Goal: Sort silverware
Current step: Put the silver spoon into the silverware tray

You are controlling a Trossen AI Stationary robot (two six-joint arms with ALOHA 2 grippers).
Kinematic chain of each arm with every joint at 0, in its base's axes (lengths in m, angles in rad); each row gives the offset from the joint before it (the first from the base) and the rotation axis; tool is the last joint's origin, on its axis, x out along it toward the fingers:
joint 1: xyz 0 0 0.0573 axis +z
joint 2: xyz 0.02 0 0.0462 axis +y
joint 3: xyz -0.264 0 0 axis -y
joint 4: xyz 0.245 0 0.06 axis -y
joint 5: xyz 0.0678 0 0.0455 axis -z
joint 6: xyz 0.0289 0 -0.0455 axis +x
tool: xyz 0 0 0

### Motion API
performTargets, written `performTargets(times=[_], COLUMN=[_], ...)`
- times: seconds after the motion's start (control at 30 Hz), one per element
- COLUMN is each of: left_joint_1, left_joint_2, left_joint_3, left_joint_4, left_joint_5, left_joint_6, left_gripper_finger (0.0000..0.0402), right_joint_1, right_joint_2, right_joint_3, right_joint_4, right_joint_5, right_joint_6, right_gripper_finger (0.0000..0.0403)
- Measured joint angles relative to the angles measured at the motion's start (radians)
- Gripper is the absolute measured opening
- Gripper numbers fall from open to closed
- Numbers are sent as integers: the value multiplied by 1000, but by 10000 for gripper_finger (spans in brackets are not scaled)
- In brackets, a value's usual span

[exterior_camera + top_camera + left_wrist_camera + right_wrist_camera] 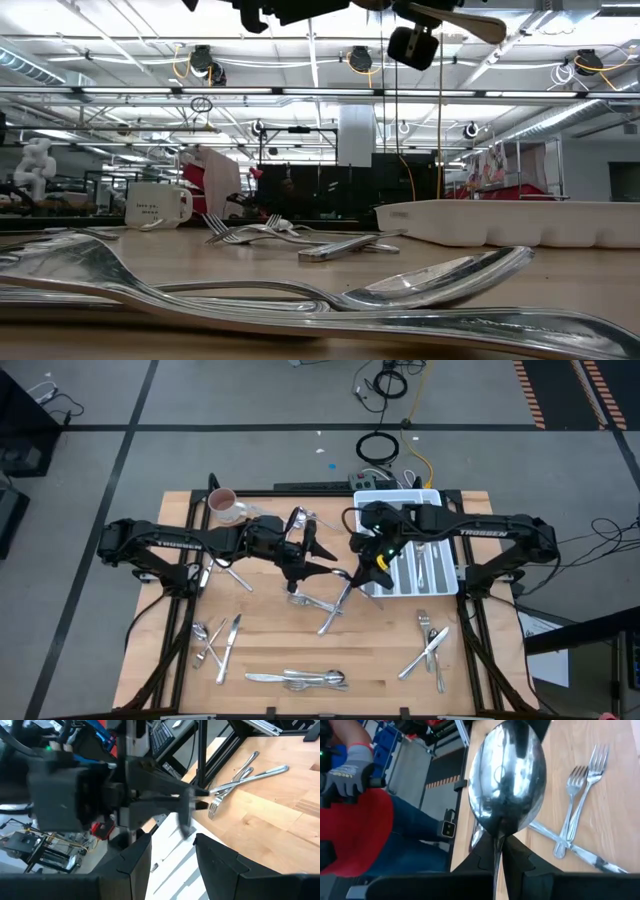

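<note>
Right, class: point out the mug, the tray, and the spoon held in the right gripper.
mug (224, 506), high view, on its rim.
tray (441, 565), high view, on a bare compartment wall.
spoon (507, 780), right wrist view, on the middle of its bowl.
right gripper (498, 851), right wrist view, between its fingertips.

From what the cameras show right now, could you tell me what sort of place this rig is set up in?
Probably a robotics lab or workshop in an open industrial hall. The low view shows exposed ceiling beams with cable reels, the high view shows loose cables on a tape-marked concrete floor, and a person's gloved hand appears beside the wooden table.
</note>
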Motion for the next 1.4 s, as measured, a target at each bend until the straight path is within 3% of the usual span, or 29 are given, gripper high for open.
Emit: performTargets(times=[0.37,0.77,1.23,1.4], left_joint_1=[0,0,-2,-3], left_joint_2=[1,1,1,1], left_joint_3=[0,0,0,0], left_joint_4=[46,35,42,29], left_joint_5=[0,14,1,-68], left_joint_6=[3,2,-81,-101], left_gripper_finger=[157,64,9,7], right_joint_1=[1,-12,-37,-38], right_joint_2=[9,10,10,10], right_joint_3=[0,0,0,0], right_joint_4=[41,65,65,55], right_joint_5=[-4,-4,5,90], right_joint_6=[7,8,-1,8], right_gripper_finger=[0,0,0,14])
